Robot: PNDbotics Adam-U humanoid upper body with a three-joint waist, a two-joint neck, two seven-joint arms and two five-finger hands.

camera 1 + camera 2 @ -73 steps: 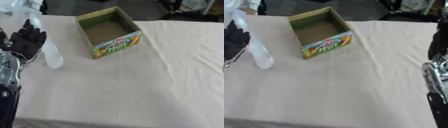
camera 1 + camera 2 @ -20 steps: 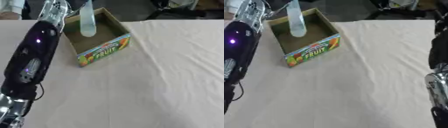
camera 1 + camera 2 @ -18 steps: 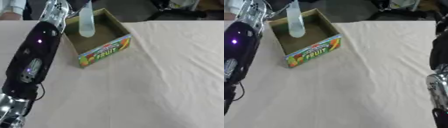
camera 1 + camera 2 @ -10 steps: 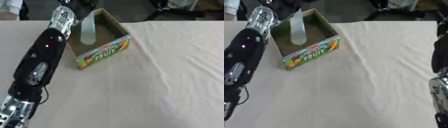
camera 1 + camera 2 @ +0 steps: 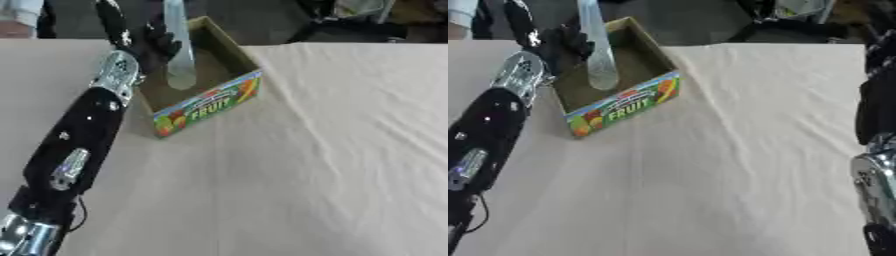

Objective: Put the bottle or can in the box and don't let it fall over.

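A clear plastic bottle (image 5: 178,55) stands nearly upright inside the open cardboard box (image 5: 213,101), which has a bright "FRUIT" label on its front wall. The bottle's base is down in the box's left half and its top runs off the upper edge. My left arm reaches up from the lower left corner. My left hand (image 5: 156,41) is at the box's left wall, with its dark fingers curled against the bottle's left side. My right hand shows at the right edge of the right eye view.
The box sits at the far left of a table covered in a creased beige cloth (image 5: 332,150). Part of my right arm (image 5: 877,110) hangs along the right edge of the right eye view. Dark clutter lies beyond the table's far edge.
The bottle has moved into the box, still in my left hand, and my left arm has stretched farther forward. The camera has shifted a little.
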